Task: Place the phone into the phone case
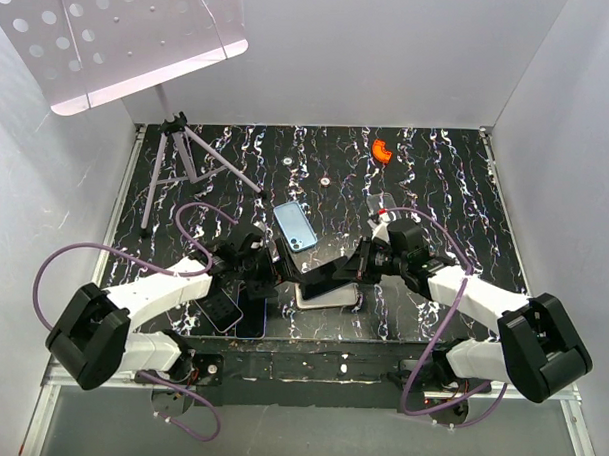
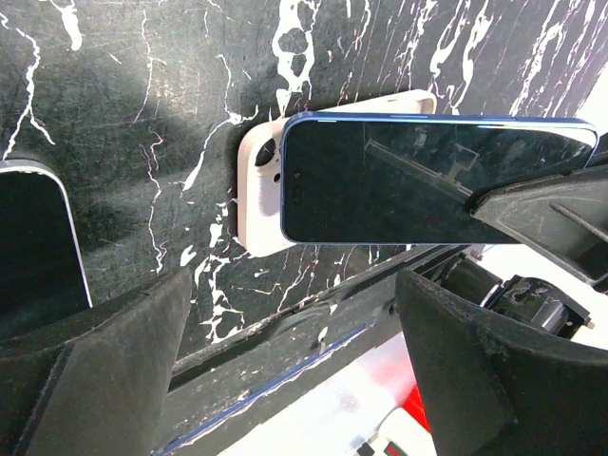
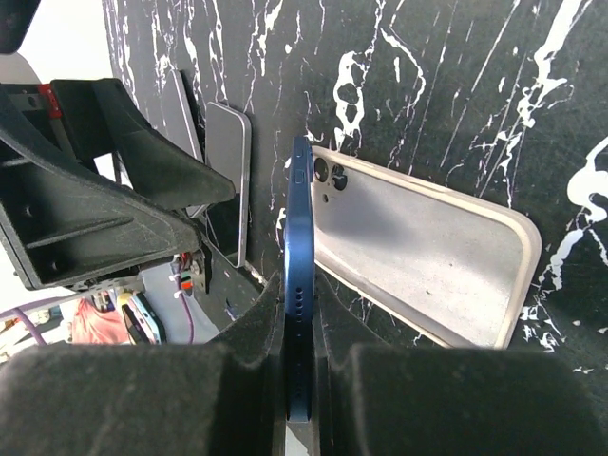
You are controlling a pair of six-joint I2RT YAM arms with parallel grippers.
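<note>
My right gripper is shut on the blue phone, holding it on edge by its bottom end just above the table. The phone case lies open side up beside it, white with a grey inside. In the left wrist view the phone shows its dark screen, and the case sticks out from behind it. My left gripper is open with nothing between its fingers, close to the phone's free end. From above, both grippers meet over the case.
A light blue phone lies just behind the grippers. Two more phones lie near the front edge on the left. A small tripod stands at the back left, and an orange piece at the back.
</note>
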